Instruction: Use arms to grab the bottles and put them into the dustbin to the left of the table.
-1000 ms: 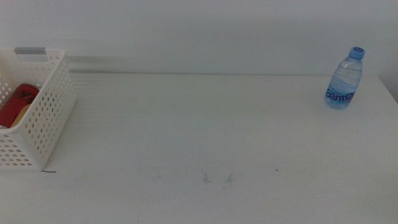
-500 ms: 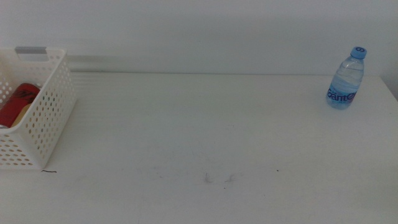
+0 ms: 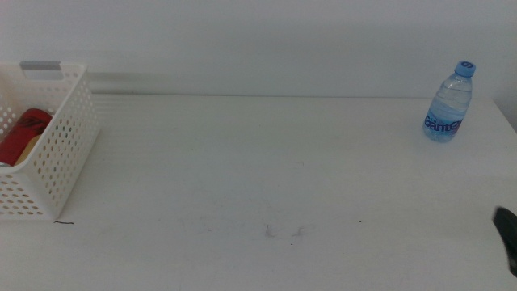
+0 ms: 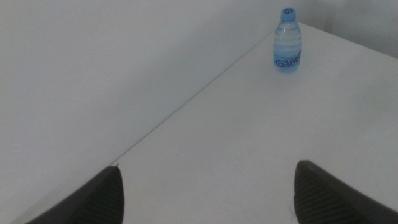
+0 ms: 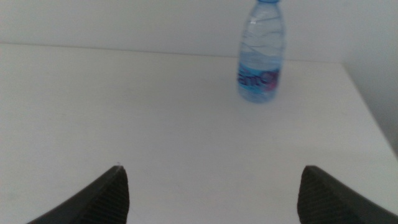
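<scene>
A small blue-capped water bottle (image 3: 447,103) stands upright at the table's far right corner; it also shows in the left wrist view (image 4: 287,40) and the right wrist view (image 5: 262,53). The white perforated dustbin (image 3: 60,145) sits at the left edge with a red can (image 3: 23,133) inside. My right gripper (image 5: 211,193) is open, well short of the bottle, and a dark tip of it (image 3: 506,236) shows at the lower right edge of the middle view. My left gripper (image 4: 208,193) is open, with nothing between its jaws, far from the bottle.
The white table (image 3: 266,178) spreads wide between dustbin and bottle, with faint scuff marks (image 3: 283,232) near the front. A pale wall rises behind the table's far edge.
The right gripper's dark tip has come into the middle view at the lower right edge. The bottle and dustbin stay put.
</scene>
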You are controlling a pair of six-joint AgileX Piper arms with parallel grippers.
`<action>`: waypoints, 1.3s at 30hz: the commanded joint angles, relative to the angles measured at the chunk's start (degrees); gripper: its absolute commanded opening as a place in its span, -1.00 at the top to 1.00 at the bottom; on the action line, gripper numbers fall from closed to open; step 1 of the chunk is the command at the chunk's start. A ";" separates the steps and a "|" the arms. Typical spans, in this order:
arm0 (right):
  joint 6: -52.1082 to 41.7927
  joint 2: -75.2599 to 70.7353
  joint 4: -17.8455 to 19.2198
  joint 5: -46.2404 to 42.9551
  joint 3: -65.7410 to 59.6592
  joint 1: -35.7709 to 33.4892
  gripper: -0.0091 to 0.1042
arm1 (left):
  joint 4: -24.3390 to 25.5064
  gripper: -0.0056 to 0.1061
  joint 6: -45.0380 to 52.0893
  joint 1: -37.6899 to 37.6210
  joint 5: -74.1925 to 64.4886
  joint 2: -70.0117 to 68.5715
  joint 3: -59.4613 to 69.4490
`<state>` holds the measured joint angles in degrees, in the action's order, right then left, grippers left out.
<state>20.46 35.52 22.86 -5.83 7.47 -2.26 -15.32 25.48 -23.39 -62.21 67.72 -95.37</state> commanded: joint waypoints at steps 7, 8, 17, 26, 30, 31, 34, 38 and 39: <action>-12.66 21.85 -10.44 -19.76 2.86 0.54 -0.72 | 0.09 -0.77 -0.17 -0.03 0.59 -0.07 -0.18; -14.14 23.66 -15.25 -21.42 2.86 0.65 -0.72 | 0.09 -0.77 -0.17 -0.03 0.59 -0.07 -0.18; -14.70 45.24 -36.74 -47.91 2.86 4.09 -0.72 | 0.87 -0.77 -0.17 -0.03 0.71 -0.07 -0.18; -18.45 65.43 -30.44 -59.30 12.19 4.09 -0.72 | 0.87 -0.77 -0.17 -0.03 0.82 -0.07 -0.18; -19.62 72.67 -28.63 -57.87 21.42 4.09 -0.72 | 0.87 -0.77 -0.17 -0.03 0.82 -0.07 -0.18; -20.46 74.49 -28.63 -56.64 23.90 4.09 -0.72 | 0.87 -0.77 -0.17 -0.03 0.82 -0.07 -0.18; -20.46 79.21 -28.63 -53.56 30.57 4.09 -0.72 | 0.87 -0.77 -0.17 -0.03 0.82 -0.07 -0.18; -20.46 84.80 -28.27 -49.73 38.74 4.09 -0.72 | 0.87 -0.77 -0.17 -0.03 0.82 -0.07 -0.18; -20.46 85.74 -27.66 -48.52 40.89 4.09 -0.72 | 0.87 -0.77 -0.17 -0.03 0.82 -0.07 -0.18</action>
<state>0.75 120.04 -5.85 -55.89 45.66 1.57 -14.30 25.48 -23.39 -62.11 67.72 -95.37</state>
